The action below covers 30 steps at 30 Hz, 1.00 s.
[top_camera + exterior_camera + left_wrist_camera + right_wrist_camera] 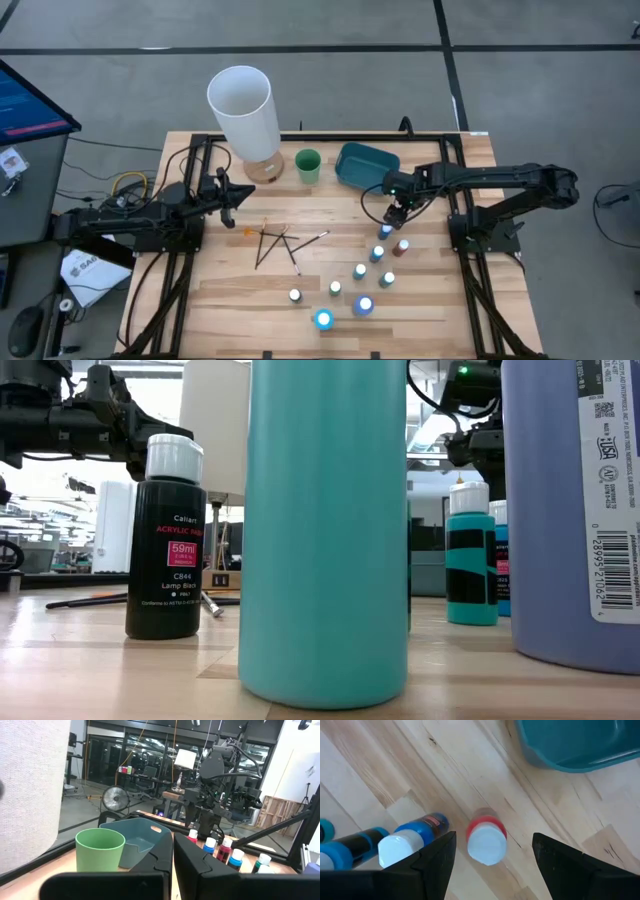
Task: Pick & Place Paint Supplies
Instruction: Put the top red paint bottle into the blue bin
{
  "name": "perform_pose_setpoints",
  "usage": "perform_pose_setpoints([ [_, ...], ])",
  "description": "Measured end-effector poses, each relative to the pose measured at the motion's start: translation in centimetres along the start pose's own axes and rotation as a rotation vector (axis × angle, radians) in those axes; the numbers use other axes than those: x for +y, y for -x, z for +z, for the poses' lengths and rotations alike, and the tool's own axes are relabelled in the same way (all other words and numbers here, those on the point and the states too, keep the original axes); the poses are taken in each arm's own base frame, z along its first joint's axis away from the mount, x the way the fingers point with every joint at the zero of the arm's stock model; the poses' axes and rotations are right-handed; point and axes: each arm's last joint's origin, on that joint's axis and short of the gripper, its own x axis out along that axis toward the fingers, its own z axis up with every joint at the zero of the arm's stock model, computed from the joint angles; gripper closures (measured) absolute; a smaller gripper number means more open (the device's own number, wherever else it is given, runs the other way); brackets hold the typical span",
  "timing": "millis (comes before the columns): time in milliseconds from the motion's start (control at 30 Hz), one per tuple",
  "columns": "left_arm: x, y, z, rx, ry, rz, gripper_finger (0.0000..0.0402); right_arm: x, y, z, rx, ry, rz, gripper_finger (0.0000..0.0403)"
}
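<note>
About ten small white-capped paint bottles point(360, 271) stand upright on the right half of the worktop, strung in a loose diagonal from far right towards the near middle. Bodies are blue, teal, red and black; the farthest is a red bottle point(486, 841). Left of them, thin dark brushes point(274, 243) lie flat, crossing one another.

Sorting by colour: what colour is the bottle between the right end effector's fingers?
Red, white-capped bottle; right wrist view shows it best.
</note>
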Motion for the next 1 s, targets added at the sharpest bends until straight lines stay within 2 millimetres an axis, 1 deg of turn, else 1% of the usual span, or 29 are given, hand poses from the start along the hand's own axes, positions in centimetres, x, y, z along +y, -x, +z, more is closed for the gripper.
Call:
perform_pose_setpoints([
  [300, 0.0, 0.0, 0.0, 0.0, 0.0, -0.001, 0.0399, 0.5, -2.3, 0.4, 0.096, 0.059, -0.046, 0.0145],
  [500, 0.0, 0.0, 0.0, 0.0, 0.0, -0.001, 0.0399, 0.3, -2.5, 0.5, 0.105, 0.062, -0.052, 0.0154],
  [767, 0.0, 0.0, 0.0, 0.0, 0.0, -0.004, 0.0399, 0.1, -1.4, 0.3, 0.062, 0.06, -0.031, 0.0206],
  [833, 0.0, 0.0, 0.0, 0.0, 0.001, -0.005, 0.0399, 0.1, -1.3, 0.3, 0.059, 0.059, -0.03, 0.0229],
  [967, 0.0, 0.0, 0.0, -0.001, 0.0, -0.005, 0.0399, 0.1, -1.3, 0.3, 0.063, 0.061, -0.031, 0.0288],
  [1000, 0.0, 0.0, 0.0, -0.001, 0.0, -0.005, 0.0399, 0.1, -1.4, 0.3, 0.066, 0.066, -0.029, 0.0295],
])
